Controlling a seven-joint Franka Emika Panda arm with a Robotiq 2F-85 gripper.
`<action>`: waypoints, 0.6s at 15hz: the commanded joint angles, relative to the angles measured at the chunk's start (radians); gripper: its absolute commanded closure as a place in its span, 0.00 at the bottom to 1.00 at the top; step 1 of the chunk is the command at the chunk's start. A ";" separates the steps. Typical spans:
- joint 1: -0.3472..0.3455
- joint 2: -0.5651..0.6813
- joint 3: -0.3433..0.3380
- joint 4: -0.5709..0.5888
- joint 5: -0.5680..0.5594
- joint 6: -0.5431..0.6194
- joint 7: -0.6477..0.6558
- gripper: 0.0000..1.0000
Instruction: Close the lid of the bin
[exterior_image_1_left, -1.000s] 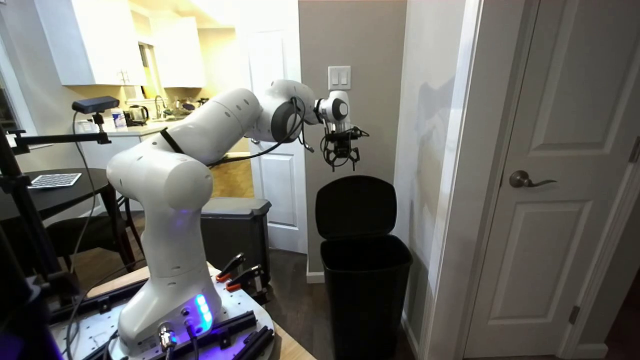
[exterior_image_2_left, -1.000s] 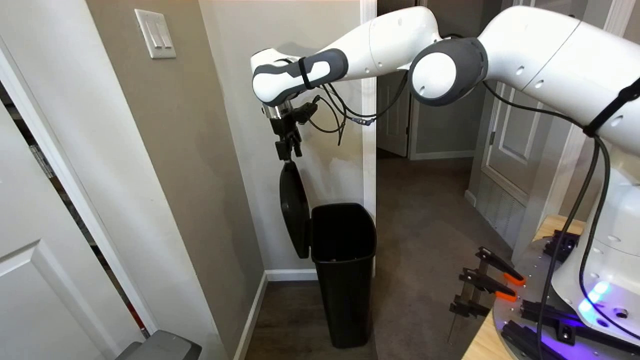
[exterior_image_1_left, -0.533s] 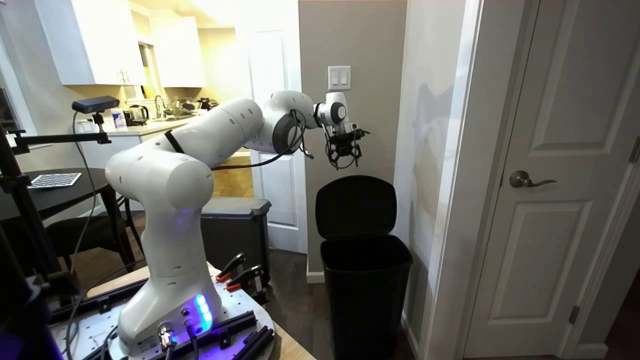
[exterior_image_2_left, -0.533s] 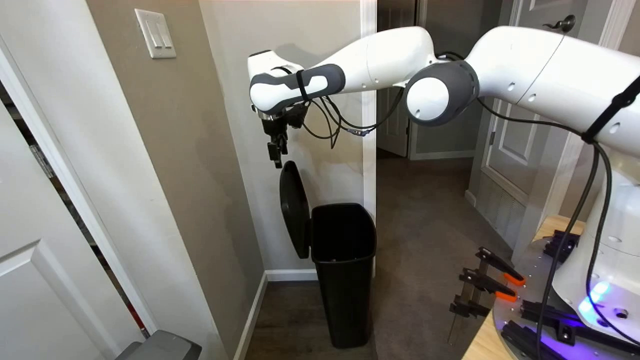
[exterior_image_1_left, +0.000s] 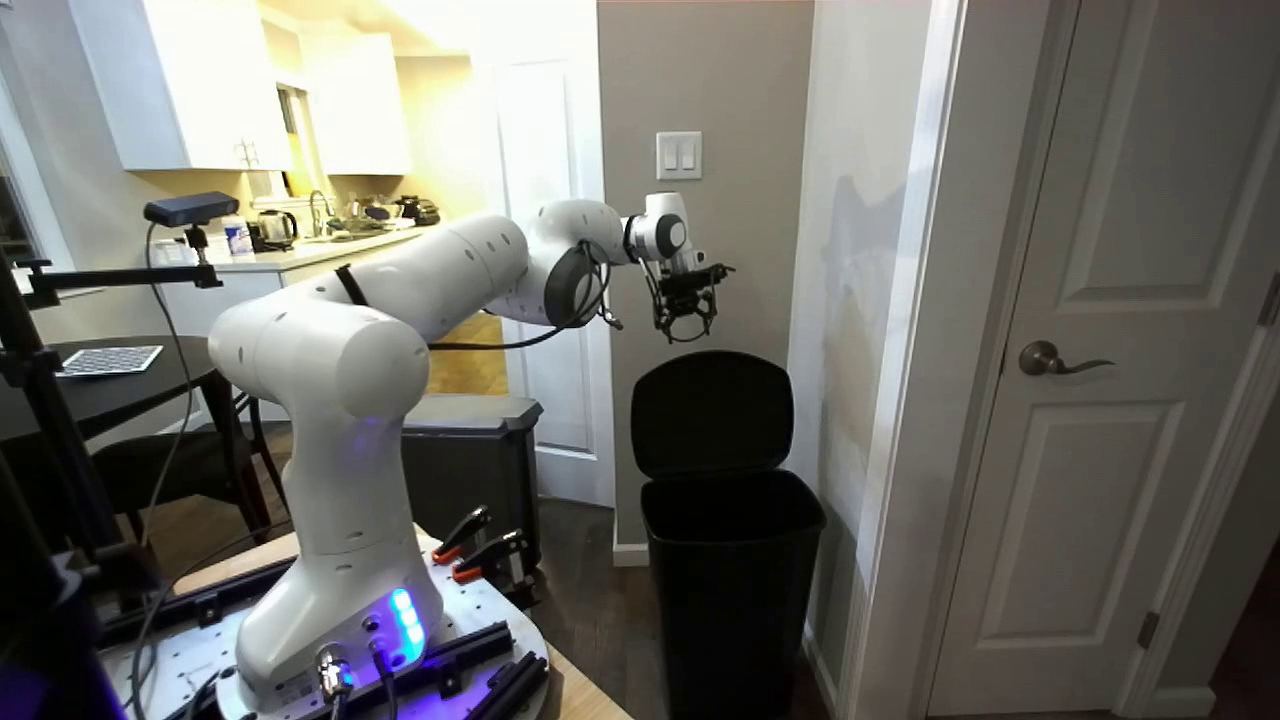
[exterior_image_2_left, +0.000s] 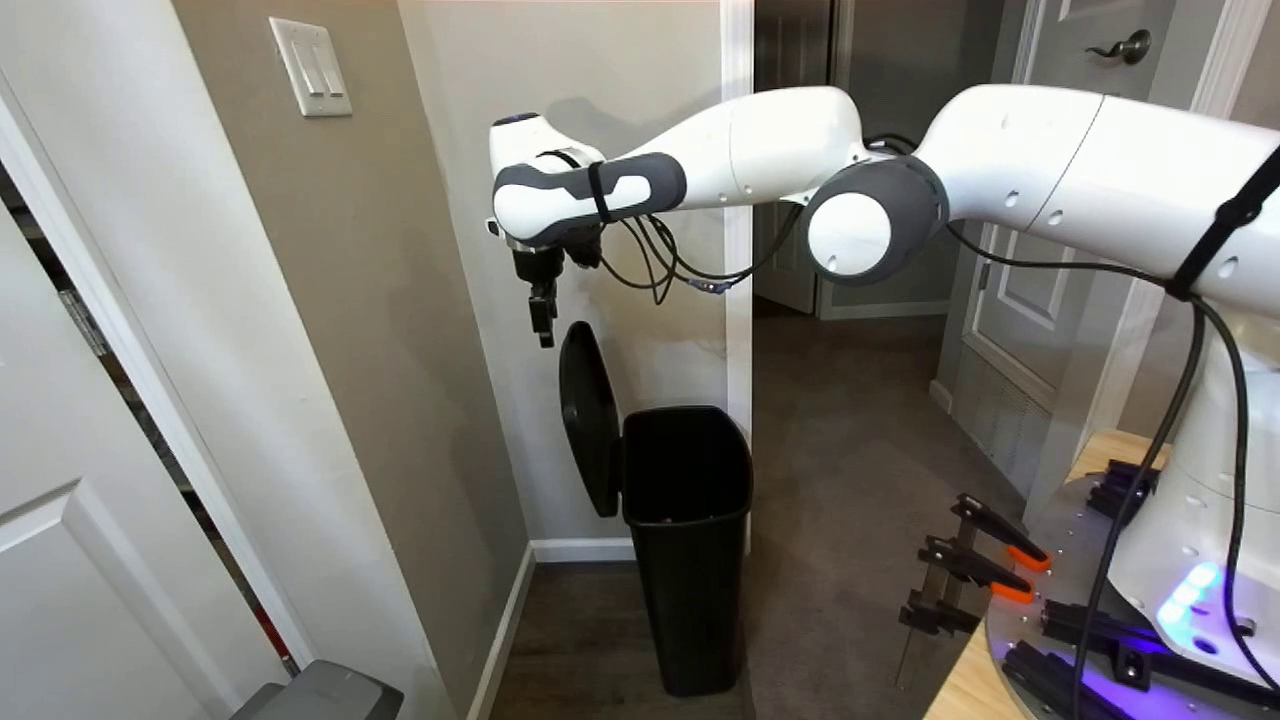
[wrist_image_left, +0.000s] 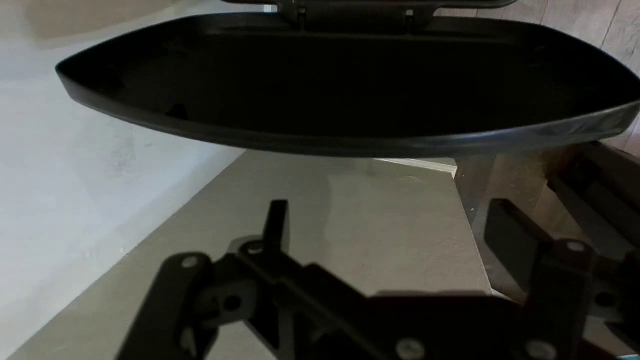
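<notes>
The black bin (exterior_image_1_left: 735, 610) stands on the floor, its mouth open; it also shows in an exterior view (exterior_image_2_left: 690, 600). Its black lid (exterior_image_1_left: 712, 415) is hinged at the rim and stands up, leaning slightly back toward the wall, as an exterior view (exterior_image_2_left: 588, 420) shows. In the wrist view the lid (wrist_image_left: 345, 85) crosses the top, inner side visible. My gripper (exterior_image_2_left: 545, 340) is open and empty, pointing down. It is on the wall side of the lid, fingertips about level with its top edge and apart from it. The wrist view shows the fingers (wrist_image_left: 390, 205) spread, with only wall and floor between them.
A wall corner (exterior_image_2_left: 460, 300) stands close behind the lid and gripper. A white wall (exterior_image_1_left: 850, 300) runs beside the bin. A grey-topped container (exterior_image_1_left: 470, 480) and a white door (exterior_image_1_left: 555, 380) are nearby. Clamps (exterior_image_2_left: 975, 560) sit on the robot's table edge.
The arm has reached farther out. My gripper has moved from above the lid's top edge to its wall side and tilted slightly. The lid and bin have not moved.
</notes>
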 joint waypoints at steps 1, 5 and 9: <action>-0.012 -0.021 0.028 -0.038 0.017 0.043 -0.083 0.00; 0.001 0.018 0.005 0.027 0.001 0.008 -0.033 0.00; 0.006 0.021 -0.020 0.027 0.026 0.013 -0.035 0.00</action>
